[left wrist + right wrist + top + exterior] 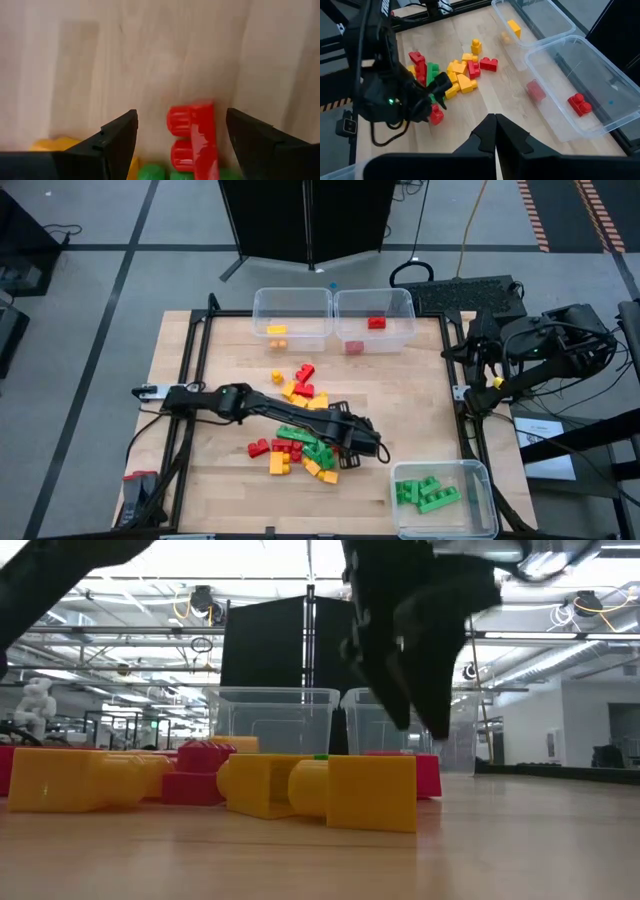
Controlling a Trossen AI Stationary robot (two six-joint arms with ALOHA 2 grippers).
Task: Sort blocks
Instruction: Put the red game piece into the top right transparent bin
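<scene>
A pile of red, yellow-orange and green blocks (300, 430) lies in the middle of the wooden table (420, 400). My left gripper (182, 145) hangs open over the pile's right end, pointing steeply down. One red block (192, 140) lies on the wood between its fingers, which do not touch it. The right wrist view shows that gripper (437, 97) just above the same red block (436, 115). My right gripper (495, 130) waits shut, high up beyond the table's right edge.
Two clear bins stand at the far edge: one (292, 318) holds a yellow block, the other (375, 320) holds red blocks. A third bin (442, 498) at the near right corner holds green blocks. Bare wood lies right of the pile.
</scene>
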